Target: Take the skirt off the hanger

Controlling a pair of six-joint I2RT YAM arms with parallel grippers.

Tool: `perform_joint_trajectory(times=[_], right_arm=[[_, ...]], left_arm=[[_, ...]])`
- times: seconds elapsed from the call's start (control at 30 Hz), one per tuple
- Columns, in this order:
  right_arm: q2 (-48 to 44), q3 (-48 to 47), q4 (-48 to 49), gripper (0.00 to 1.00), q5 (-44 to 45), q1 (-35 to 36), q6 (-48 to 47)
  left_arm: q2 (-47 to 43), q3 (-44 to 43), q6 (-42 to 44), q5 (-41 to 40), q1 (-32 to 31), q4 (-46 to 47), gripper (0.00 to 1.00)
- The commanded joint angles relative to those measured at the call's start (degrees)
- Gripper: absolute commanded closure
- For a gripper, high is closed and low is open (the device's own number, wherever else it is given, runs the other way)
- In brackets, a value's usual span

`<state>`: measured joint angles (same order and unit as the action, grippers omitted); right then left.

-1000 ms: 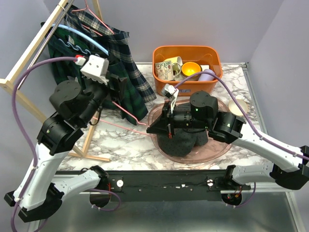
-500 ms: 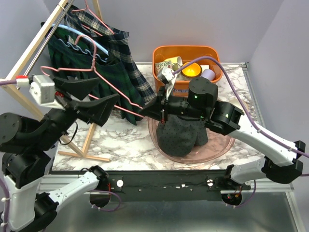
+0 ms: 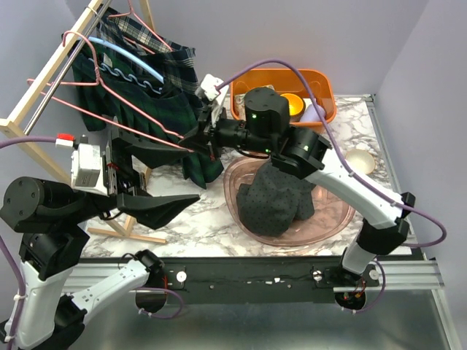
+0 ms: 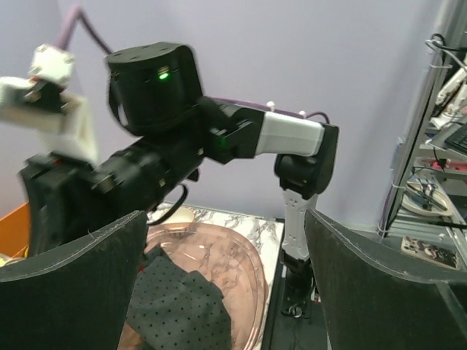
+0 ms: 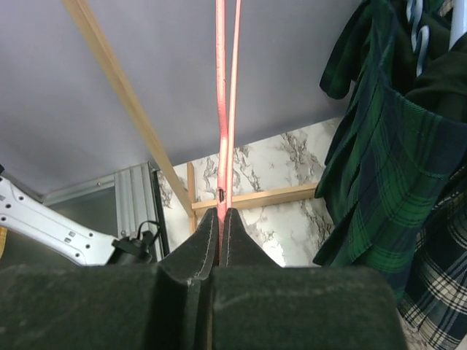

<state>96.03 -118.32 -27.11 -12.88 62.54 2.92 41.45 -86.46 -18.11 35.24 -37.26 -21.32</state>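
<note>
One corner of the pink hanger [image 5: 220, 109] is all the right claw [image 5: 220, 219] has, its jaws pressed together on the thin wire. The grey dotted skirt [image 3: 273, 204] is off the hanger, heaped in the pink basin [image 3: 337, 219] on the worktop [image 3: 190, 219], so the task looks done in substance. The left claw [image 4: 225, 226] is spread wide and empty, high beside the rack [image 3: 51, 64]. The danger is the hanger itself: held at one end, it can swivel or slip in the pinch. Its hook [image 3: 69, 36] seems to be up at the rack, though I cannot tell if it is truly over it — let go too soon and it drops. The wire also crosses the plaid skirts [image 3: 171, 109] and could snag them.
</note>
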Motion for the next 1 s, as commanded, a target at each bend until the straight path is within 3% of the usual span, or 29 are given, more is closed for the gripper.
perform_joint_trajectory(times=[0.0, 0.4, 0.97], right_arm=[[3.9, -7.3, -3.6, 0.99, 0.2, 0.2, -1.4], [9.9, -12.6, -1.5, 0.99, -3.5, 0.2, -6.0], [17.6, -16.1, 0.8, 0.99, -0.5, 0.3, -8.2]], left_arm=[[-0.6, 0.3, 0.0, 5.4, -0.2, 3.4, 0.01], [-0.5, 2.1, 2.2, 1.1, -0.2, 2.3, 0.01], [-1.5, 6.8, 3.8, -2.7, -0.3, 3.1, 0.01]])
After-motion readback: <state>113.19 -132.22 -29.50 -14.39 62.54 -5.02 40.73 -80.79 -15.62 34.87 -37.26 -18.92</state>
